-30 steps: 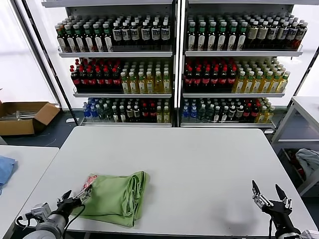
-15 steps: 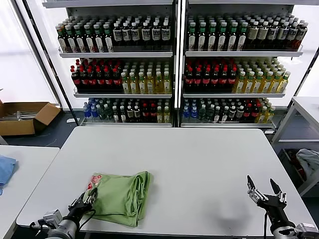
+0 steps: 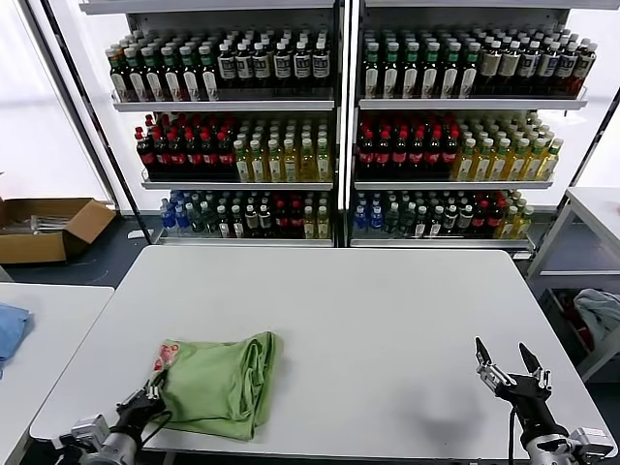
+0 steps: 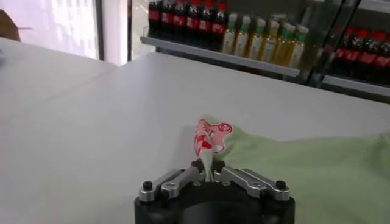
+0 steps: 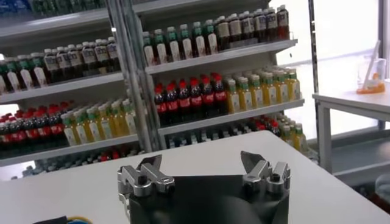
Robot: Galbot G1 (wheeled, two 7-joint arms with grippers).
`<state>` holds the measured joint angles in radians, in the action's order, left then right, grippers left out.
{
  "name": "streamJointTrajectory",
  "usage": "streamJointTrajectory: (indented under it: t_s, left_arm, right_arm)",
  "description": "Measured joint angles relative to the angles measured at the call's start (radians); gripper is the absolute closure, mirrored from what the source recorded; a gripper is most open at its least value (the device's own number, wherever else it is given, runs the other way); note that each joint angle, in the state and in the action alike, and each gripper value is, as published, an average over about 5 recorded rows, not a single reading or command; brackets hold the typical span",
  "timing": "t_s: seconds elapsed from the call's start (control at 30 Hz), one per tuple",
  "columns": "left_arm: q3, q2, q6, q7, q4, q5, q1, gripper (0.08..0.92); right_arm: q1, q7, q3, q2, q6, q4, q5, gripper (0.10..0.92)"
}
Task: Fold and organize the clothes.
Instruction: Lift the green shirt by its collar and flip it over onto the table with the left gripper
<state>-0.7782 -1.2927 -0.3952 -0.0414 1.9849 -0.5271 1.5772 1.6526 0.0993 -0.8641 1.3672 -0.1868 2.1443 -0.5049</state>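
Although the shirt already lay bunched into a rough, thick bundle near the front left corner of the worktop, it was far from neatly folded: its layers sat uneven, with loose rolls of fabric along the side facing the middle of the worktop and a red-and-white printed patch turned up at the corner nearest the robot's left arm. The left pincer sat low at that front corner, its fingers brought together on the thin edge of cloth just below the printed patch, so the shirt was pinched and ready to be pulled or lifted. The right pincer hovered over the bare front right part of the worktop, well apart from the shirt, its fingers spread wide and holding nothing. Judging by this, only a first gathering of the garment looked done; a tidy fold, smoothing of the layers and setting the shirt in its final place all seemed left to do. Shelves of bottles stood behind the worktop, untouched by either arm.
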Motion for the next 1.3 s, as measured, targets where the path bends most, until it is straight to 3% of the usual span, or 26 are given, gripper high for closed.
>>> streamJointTrajectory:
  t_s: [0.2, 0.47, 0.67, 0.87, 1.3]
  left_arm:
    - [-0.144, 0.067, 0.005, 0.007, -0.001, -0.036, 0.002, 0.880]
    - [-0.368, 0.225, 0.016, 0.003, -0.048, -0.114, 0.000, 0.880]
    - [-0.422, 0.252, 0.018, -0.016, 0.009, -0.124, 0.010, 0.880]
    - [-0.309, 0.170, 0.043, -0.036, 0.101, -0.028, 0.023, 0.880]
    - [0.214, -0.030, 0.063, -0.119, 0.151, 0.180, -0.020, 0.880]
  right_arm:
    - [-0.013, -0.005, 0.026, -0.006, 0.001, -0.005, 0.005, 0.203]
    - [-0.019, -0.015, 0.046, -0.007, 0.001, -0.002, 0.006, 0.203]
    - [-0.007, -0.015, 0.047, -0.001, 0.009, 0.011, 0.006, 0.203]
    - [0.013, -0.012, 0.039, 0.002, 0.017, 0.022, 0.006, 0.203]
    - [0.036, -0.024, 0.056, -0.008, -0.013, 0.055, 0.018, 0.203]
